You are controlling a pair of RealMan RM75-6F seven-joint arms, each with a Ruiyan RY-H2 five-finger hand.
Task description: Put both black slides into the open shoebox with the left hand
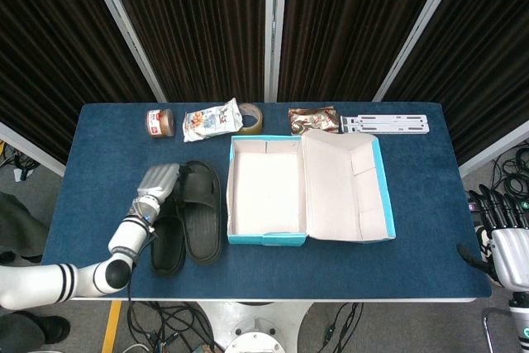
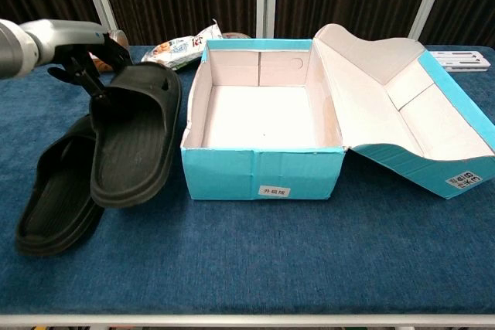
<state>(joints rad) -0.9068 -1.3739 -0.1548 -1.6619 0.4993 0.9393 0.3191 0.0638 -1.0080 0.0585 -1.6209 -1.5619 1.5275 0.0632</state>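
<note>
Left robot hand (image 2: 81, 56) grips the toe end of one black slide (image 2: 133, 138), fingers closed over its upper strap. That slide is raised and tilted, toe end high and heel end low, just left of the shoebox wall. In the head view the same slide (image 1: 201, 211) lies alongside the box's left side, with the left robot hand (image 1: 157, 181) at its far end.

The second black slide (image 2: 56, 199) lies flat on the blue desk (image 2: 255, 268), sole down, partly overlapped by the lifted slide. Whether the two touch cannot be told.

The open shoebox (image 2: 263, 113) is turquoise outside and pale inside, its interior bare, its lid (image 2: 402, 106) folded open to the right. A small white label (image 2: 273, 191) on the front wall carries characters too small to read. A second label (image 2: 462, 180) on the lid's edge is likewise illegible.

Along the far edge of the desk: a jar (image 1: 159, 122) with a red label, a printed snack bag (image 1: 210, 121), a tape roll (image 1: 250, 117), a brown packet (image 1: 312, 118) and a white metal bracket (image 1: 386, 125). Print on these is not legible.

Right robot hand (image 1: 496, 217) sits off the desk's right edge, fingers extended and apart, holding nothing.
</note>
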